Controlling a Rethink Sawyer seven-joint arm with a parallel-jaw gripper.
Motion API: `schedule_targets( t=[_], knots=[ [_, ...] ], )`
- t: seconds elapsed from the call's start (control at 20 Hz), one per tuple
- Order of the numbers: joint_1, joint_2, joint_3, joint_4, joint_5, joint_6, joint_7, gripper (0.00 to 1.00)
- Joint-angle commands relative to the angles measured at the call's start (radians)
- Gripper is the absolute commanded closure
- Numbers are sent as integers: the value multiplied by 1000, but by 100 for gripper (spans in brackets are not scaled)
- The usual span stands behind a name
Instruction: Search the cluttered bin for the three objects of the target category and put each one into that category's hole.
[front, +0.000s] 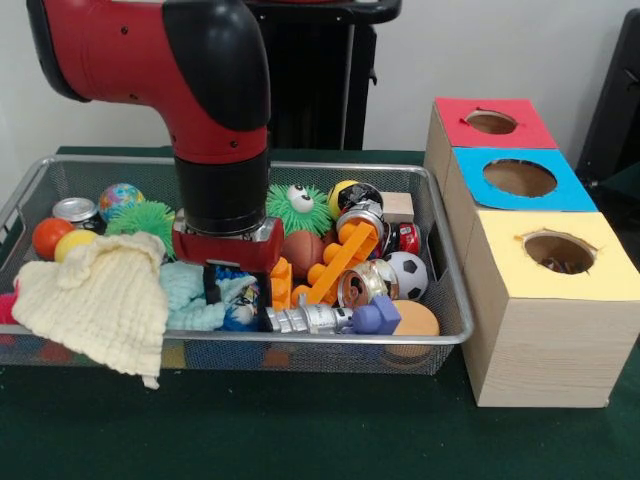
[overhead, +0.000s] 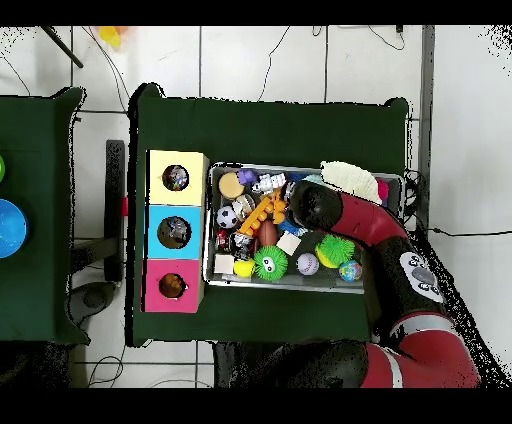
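A wire mesh bin (front: 445, 300) holds a heap of toys, balls, cans and cloths. My gripper (front: 232, 288) reaches down into the bin's middle, sunk among a teal cloth (front: 188, 292) and a blue and white soft toy (front: 243, 300). Right of it lie an orange plastic toy (front: 338, 262), a silver can (front: 364, 283) and a soccer ball (front: 407, 273). Three boxes stand beside the bin, with a red-topped hole (front: 491, 122), a blue-topped hole (front: 519, 178) and a yellow-topped hole (front: 559, 252). From overhead the arm (overhead: 312, 206) hides the gripper.
A cream cloth (front: 95, 295) hangs over the bin's front left rim. Green spiky balls (front: 298, 208), a colourful ball (front: 120, 200), a can (front: 75, 210) and a wooden block (front: 397, 206) line the back. A silver toy robot and a purple-blue block lie at the front.
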Motion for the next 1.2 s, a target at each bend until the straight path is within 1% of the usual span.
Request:
schedule_targets(
  t=[0.05, 0.15, 0.25, 0.4, 0.45, 0.65, 0.75, 0.85, 0.95, 1.05, 1.2],
  knots=[
    [10, 133, 30, -108, -59, -66, 37, 0],
    [-9, 124, 22, -106, -73, -32, 4, 0],
    [-41, 96, 21, -94, -97, 13, -50, 0],
    [-99, 40, 40, -63, -137, 28, -118, 0],
    [-117, 29, 49, -68, -142, 63, -143, 0],
    [-183, -8, 85, -73, -185, 126, -226, 0],
    [-210, -39, 96, -69, -208, 159, -259, 0],
    [-237, -70, 108, -67, -222, 215, -291, 0],
    [-266, -74, 132, -72, -240, 242, -314, 0],
    [-287, -60, 157, -82, -257, 253, -326, 0],
    [-302, -45, 182, -86, -281, 255, -311, 0]
  ],
)
